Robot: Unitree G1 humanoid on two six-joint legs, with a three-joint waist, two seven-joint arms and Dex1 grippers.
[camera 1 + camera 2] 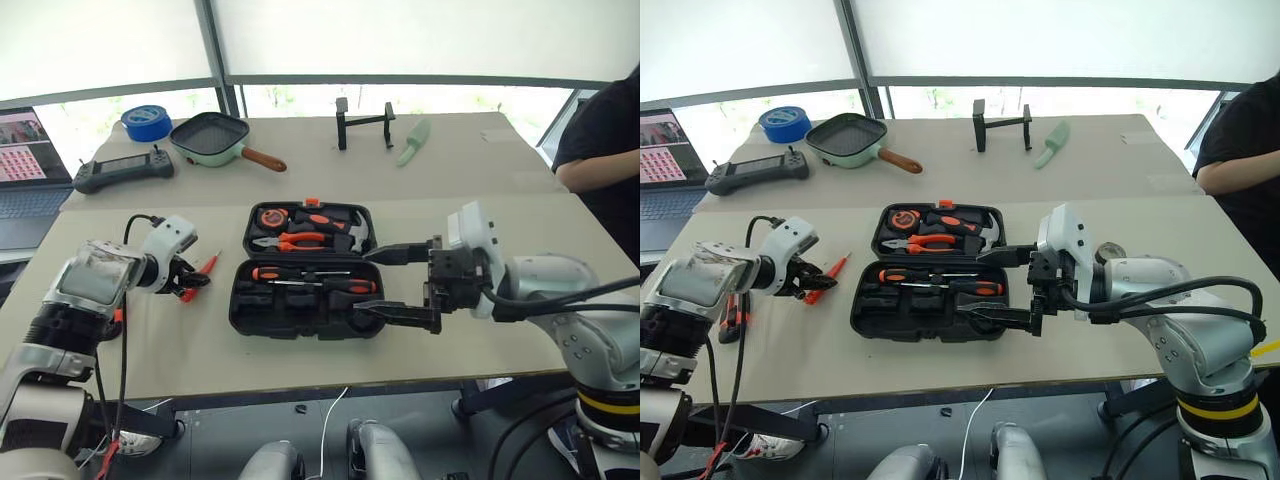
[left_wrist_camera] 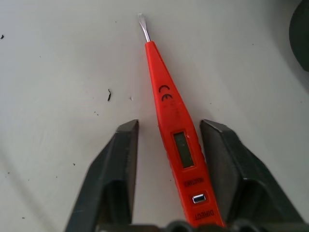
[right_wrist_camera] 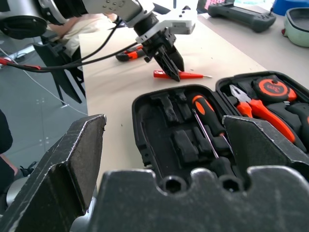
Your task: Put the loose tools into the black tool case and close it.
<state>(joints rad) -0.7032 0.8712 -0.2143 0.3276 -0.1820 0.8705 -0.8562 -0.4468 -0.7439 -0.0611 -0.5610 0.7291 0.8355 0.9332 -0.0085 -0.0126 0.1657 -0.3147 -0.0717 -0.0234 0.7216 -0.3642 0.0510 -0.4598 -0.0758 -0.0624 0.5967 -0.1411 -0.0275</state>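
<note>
On the table (image 1: 330, 390), the black tool case (image 1: 305, 268) lies open. Pliers (image 1: 292, 241), a tape measure (image 1: 271, 216) and a hammer (image 1: 352, 230) sit in its far half, and two black-and-orange screwdrivers (image 1: 318, 279) lie in the near half. Just left of the case, the left gripper (image 2: 166, 145) points down over the slim orange screwdriver (image 2: 175, 140), which lies flat on the table. Its fingers (image 2: 120, 164) straddle the handle at a narrow spread, with small gaps on both sides, not yet pinching it. At the case's right edge, the right gripper (image 1: 400, 283) hangs level with its two fingers spread wide, holding nothing. Another black-and-orange tool (image 1: 732, 312) lies near the table's left edge, partly hidden behind the left arm.
</note>
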